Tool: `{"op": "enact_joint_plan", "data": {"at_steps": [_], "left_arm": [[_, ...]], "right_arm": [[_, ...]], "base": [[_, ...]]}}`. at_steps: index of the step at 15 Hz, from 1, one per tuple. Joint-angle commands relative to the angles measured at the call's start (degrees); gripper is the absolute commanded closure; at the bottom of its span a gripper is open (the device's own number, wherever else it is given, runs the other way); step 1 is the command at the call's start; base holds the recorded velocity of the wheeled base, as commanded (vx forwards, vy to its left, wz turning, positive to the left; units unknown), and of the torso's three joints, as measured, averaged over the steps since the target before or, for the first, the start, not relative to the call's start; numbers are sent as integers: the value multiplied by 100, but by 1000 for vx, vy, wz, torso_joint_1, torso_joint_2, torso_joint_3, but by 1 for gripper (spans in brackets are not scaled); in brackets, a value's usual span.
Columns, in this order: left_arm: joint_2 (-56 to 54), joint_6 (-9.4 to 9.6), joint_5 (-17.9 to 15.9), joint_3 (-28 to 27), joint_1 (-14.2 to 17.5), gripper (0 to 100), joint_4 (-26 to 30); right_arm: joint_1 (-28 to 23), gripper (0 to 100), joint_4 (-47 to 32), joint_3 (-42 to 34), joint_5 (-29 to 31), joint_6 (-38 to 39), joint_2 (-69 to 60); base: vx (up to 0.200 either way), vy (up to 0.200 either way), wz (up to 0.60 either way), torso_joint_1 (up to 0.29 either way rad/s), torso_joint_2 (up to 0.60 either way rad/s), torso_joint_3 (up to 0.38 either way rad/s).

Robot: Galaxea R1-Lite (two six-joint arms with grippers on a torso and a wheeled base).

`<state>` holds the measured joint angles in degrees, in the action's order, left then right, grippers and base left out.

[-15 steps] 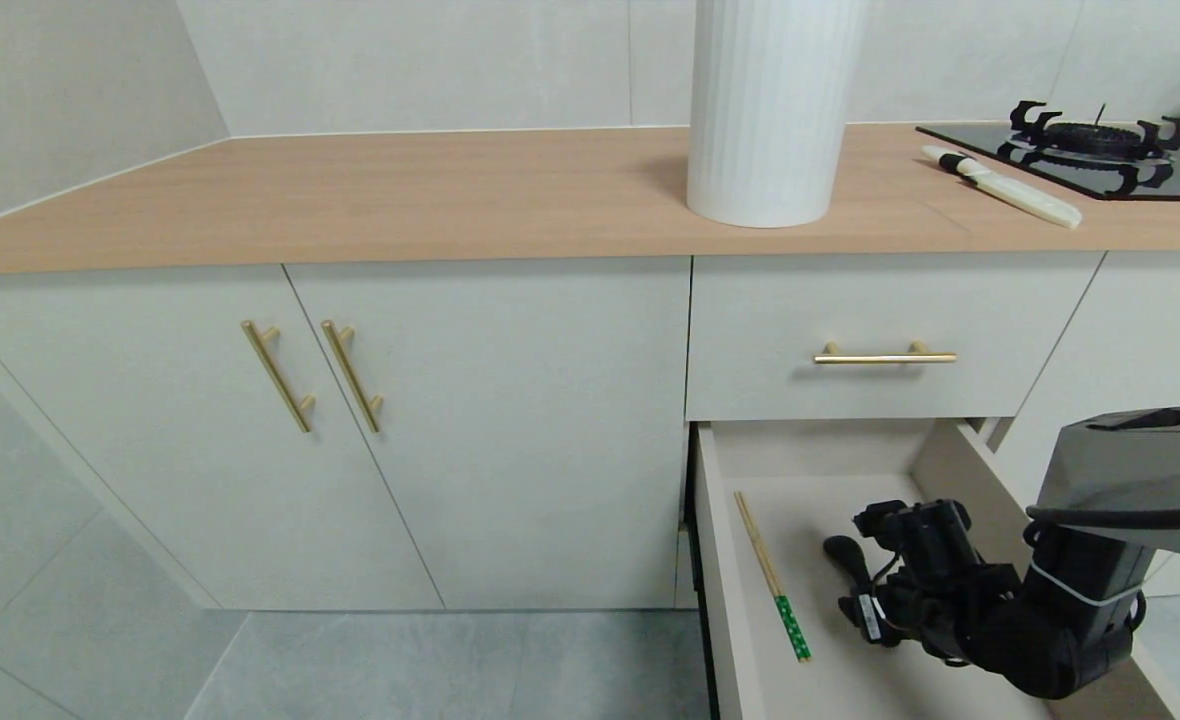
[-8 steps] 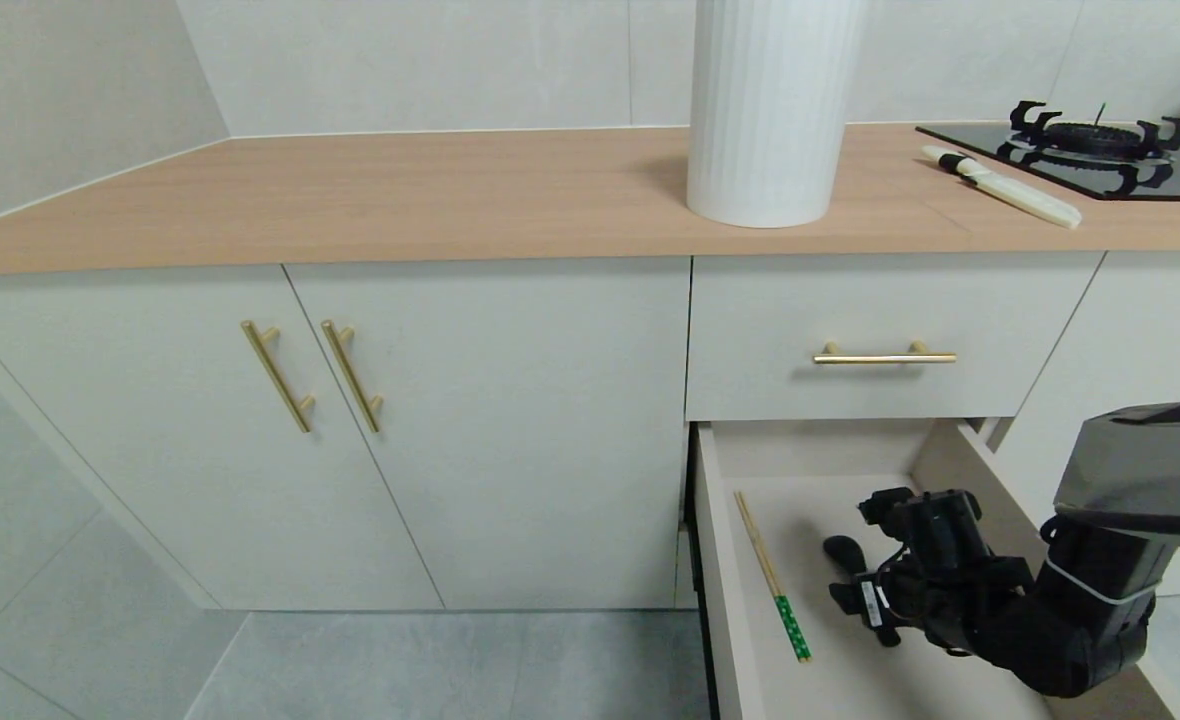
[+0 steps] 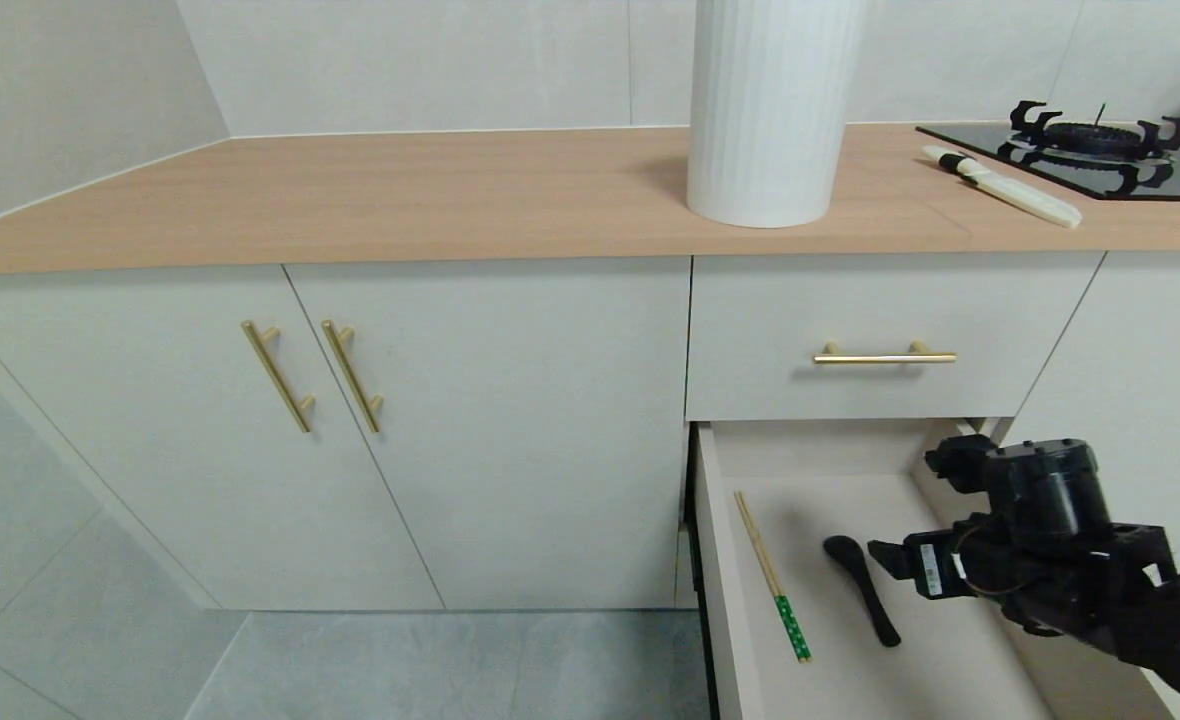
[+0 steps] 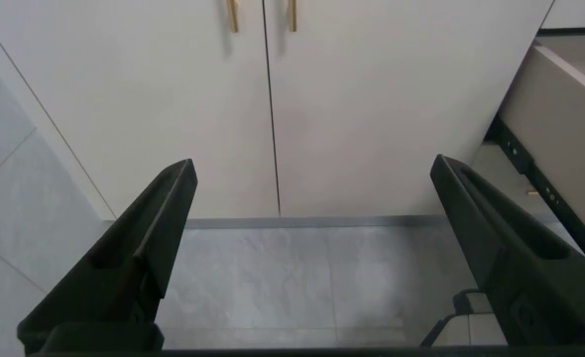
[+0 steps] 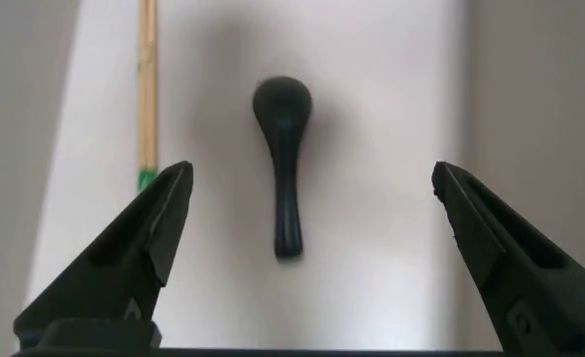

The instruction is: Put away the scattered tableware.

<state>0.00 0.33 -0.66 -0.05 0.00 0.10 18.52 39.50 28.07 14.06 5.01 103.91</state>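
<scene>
Two pieces in the open drawer (image 3: 715,560): a pair of chopsticks (image 3: 772,577) and a black spoon (image 3: 858,585) are lying on its floor, apart from each other and roughly parallel.
Chopsticks: lying along the drawer's left wall, with their green ends pointing toward the drawer's front edge.
Spoon: lying near the middle of the drawer floor, with its bowl toward the back edge and its handle running toward the front, free of any gripper.
Right gripper (image 3: 920,512): hanging above the drawer's right side with its fingers spread wide and gripping nothing. In its wrist view the spoon is sitting below, between the two fingers.
Left gripper (image 4: 312,169): hanging over the floor tiles in front of the closed cabinet doors (image 4: 273,99), with its fingers standing wide apart and holding nothing.
Upper drawer (image 3: 885,300): sitting closed directly above the open one.
Countertop (image 3: 400,200): carrying a tall white ribbed container (image 3: 765,110) near its front edge, above the drawers; its contents cannot be told.
Pale utensil (image 3: 1000,187): lying on the countertop between the container and the hob (image 3: 1100,150) at the right end.
</scene>
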Motion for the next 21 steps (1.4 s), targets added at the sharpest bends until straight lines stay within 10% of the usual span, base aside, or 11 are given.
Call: {"op": "enact_joint_plan", "data": {"at_steps": [1, 21], "left_arm": [[9, 2, -4, -4, 0, 0, -1], [9, -7, 13, -4, 0, 0, -1]], "right_arm": [[29, 0, -1085, -83, -34, 26, -1646], [565, 0, -2913, -294, -166, -299, -3026]], "base": [[0, 0, 0, 0, 0, 0], [-90, 0, 0, 1, 0, 1]]}}
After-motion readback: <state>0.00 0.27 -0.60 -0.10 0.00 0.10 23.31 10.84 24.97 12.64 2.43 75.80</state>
